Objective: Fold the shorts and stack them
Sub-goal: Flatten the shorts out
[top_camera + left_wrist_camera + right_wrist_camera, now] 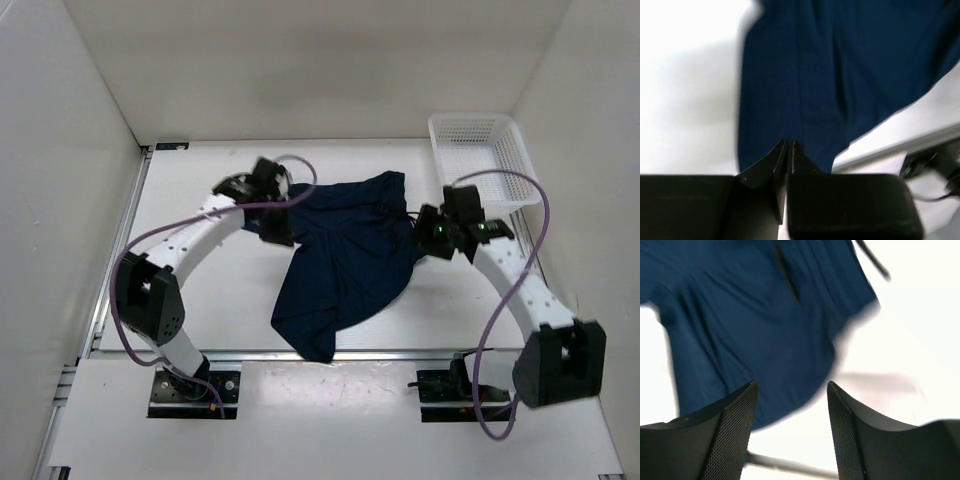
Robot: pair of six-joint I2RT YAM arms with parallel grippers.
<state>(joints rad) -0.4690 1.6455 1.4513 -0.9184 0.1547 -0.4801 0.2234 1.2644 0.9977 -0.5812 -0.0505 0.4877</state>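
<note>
The dark navy shorts [345, 260] lie crumpled on the white table, with one part trailing toward the near edge. My left gripper [278, 225] is at their upper left edge. In the left wrist view its jaws [789, 144] are shut, tips over the shorts [840, 75], and no cloth shows between them. My right gripper [425, 238] hovers at the shorts' right edge. Seen from the right wrist, it [792, 385] is open, with the shorts [740, 315] under its left finger and bare table under its right. A thin dark drawstring [872, 260] trails off the cloth.
A white mesh basket [480, 160] stands at the back right corner, close behind the right arm. White walls enclose the table on three sides. A metal rail [300, 355] runs along the near edge, under the shorts' lowest tip.
</note>
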